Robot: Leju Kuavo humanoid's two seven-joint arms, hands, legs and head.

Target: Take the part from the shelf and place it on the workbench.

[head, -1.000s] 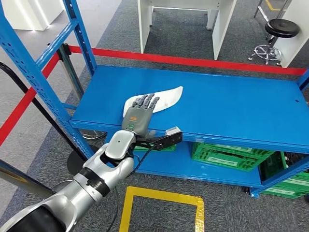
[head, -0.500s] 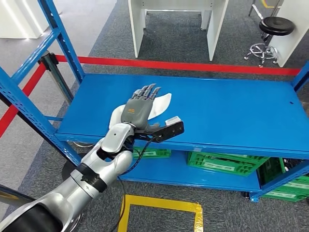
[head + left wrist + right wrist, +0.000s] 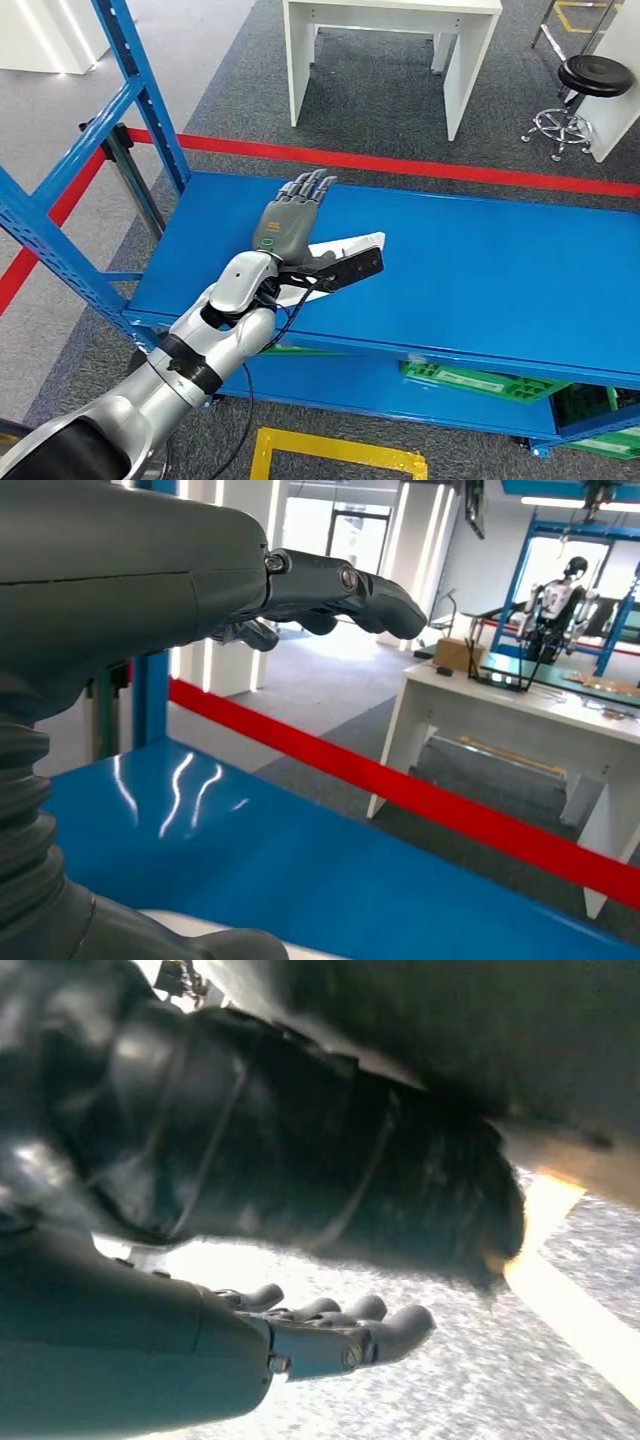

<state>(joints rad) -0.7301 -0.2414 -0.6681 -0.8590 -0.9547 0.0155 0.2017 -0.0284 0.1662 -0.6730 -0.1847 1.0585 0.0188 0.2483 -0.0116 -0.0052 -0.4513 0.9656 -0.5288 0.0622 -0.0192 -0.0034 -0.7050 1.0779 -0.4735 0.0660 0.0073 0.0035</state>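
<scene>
One hand is doing the work right now: my left hand [image 3: 290, 222], grey with darker fingers, is out over the top deck of the blue metal shelf [image 3: 483, 270], fingers [image 3: 306, 186] stretched nearly straight and a little apart, palm facing down. It has nothing in its grip. The flat white part with the curved, tapering outline [image 3: 349, 243] lies on the shelf deck right under my palm and wrist, with its narrow end sticking out on the thumb side, past the black camera bar clamped at my wrist. From the head view I honestly can't tell if my palm is touching it or just hovering above.

In the left wrist view my fingers [image 3: 355, 588] point out over the glossy blue deck, and a sliver of the white part [image 3: 189, 920] peeks out beside the thumb, close under the hand.

Beyond my fingertips, past the far edge of the shelf, a red barrier tape [image 3: 423, 165] runs across grey carpet, and further out there's a white table [image 3: 392, 40]. Off toward the thumb side, well away, stands a black round stool on a chrome base [image 3: 585, 90]. Below the deck my hand is over, green plastic crates [image 3: 483, 382] sit on the lower shelf level.

My right hand [image 3: 226, 1345] hangs down over speckled grey floor, fingers [image 3: 377, 1330] slightly curled and apart, holding nothing.
</scene>
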